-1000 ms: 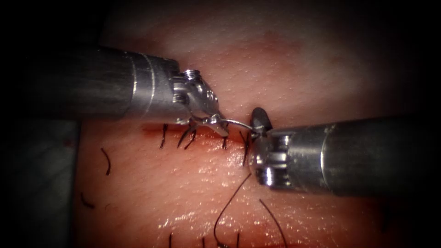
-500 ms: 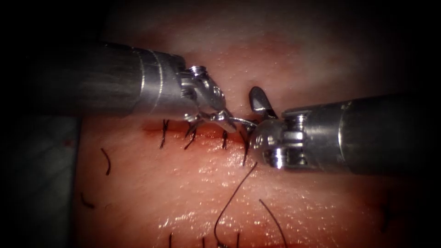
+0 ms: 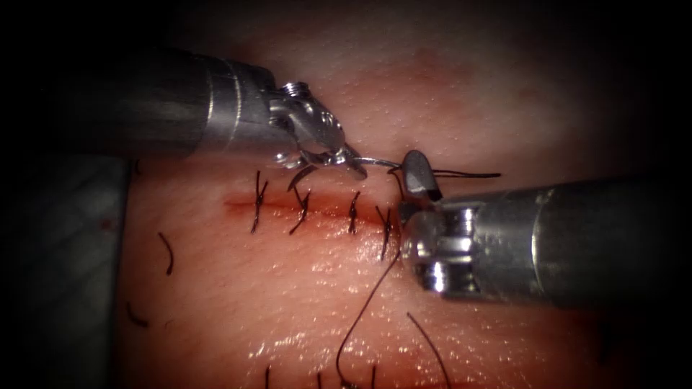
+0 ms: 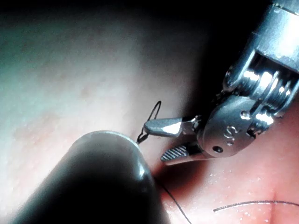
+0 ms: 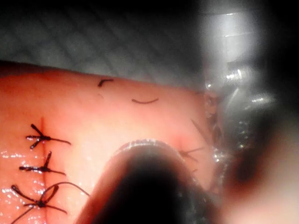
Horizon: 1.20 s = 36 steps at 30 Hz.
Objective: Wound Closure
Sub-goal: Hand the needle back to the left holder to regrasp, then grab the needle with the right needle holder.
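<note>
Your left tool (image 3: pixel 344 160) has its jaws clamped on the curved needle (image 3: pixel 376 163), gripping it near one end. The rest of the needle arcs out from those jaws toward your right tool (image 3: pixel 417 189) and hangs clear above the tissue (image 3: pixel 288 288), not in it. Your right tool sits just beyond the needle's free end with its jaws parted; one jaw stands up beside the needle and nothing is held between them. In the left wrist view the same right tool (image 4: pixel 163 140) shows its two jaws spread, with a small loop of thread (image 4: pixel 154 114) at the tip of one of them.

A strand of thread (image 3: pixel 461 173) runs from near the upright jaw away along your right tool's shaft side. The cut (image 3: pixel 317 209) lies just below your left tool's jaws, crossed by four dark stitches (image 3: pixel 256 202). Another long strand (image 3: pixel 360 317) trails down the tissue from behind your right tool. Cut ends of thread (image 3: pixel 167 252) lie scattered on the tissue well away from both tools.
</note>
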Each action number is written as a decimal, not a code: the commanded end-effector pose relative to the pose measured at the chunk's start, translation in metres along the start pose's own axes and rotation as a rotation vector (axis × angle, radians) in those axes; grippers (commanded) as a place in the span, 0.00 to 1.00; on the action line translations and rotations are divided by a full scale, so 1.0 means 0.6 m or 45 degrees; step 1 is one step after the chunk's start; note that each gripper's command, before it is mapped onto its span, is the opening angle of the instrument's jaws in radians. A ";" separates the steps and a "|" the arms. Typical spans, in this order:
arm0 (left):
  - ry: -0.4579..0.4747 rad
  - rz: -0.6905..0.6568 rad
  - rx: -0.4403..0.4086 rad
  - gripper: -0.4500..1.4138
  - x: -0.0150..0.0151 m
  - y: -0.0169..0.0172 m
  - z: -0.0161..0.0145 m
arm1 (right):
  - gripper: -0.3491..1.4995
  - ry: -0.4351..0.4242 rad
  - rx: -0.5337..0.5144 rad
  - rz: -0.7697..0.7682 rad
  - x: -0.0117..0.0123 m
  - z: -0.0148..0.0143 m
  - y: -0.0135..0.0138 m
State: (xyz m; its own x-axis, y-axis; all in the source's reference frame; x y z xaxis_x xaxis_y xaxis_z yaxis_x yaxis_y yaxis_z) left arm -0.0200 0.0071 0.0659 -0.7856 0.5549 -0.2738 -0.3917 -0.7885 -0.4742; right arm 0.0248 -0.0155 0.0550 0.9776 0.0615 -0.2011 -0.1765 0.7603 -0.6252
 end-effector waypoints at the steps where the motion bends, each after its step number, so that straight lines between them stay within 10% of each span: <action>1: 0.019 -0.004 0.000 0.00 0.0004 -0.0009 0.0011 | 0.99 0.051 -0.009 -0.003 0.0010 -0.0016 -0.0011; 13: 0.340 -0.067 -0.113 0.00 -0.0037 -0.0029 0.0007 | 0.85 0.294 0.106 0.550 -0.0054 -0.0095 0.0011; 20: 0.611 -0.134 -0.090 0.00 -0.0031 -0.0023 0.0011 | 0.73 0.650 0.266 0.742 -0.0097 -0.0094 0.0018; 36: 1.040 -0.153 -0.065 0.00 -0.0018 0.0030 0.0003 | 0.65 0.999 0.864 1.548 -0.0107 -0.0045 -0.0062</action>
State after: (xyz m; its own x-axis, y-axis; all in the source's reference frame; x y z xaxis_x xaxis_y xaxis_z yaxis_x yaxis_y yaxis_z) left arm -0.0195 0.0048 0.0649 -0.1327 0.6671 -0.7331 -0.4140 -0.7093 -0.5705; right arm 0.0181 -0.0199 0.0562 -0.0362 0.6469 -0.7617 -0.4873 0.6540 0.5786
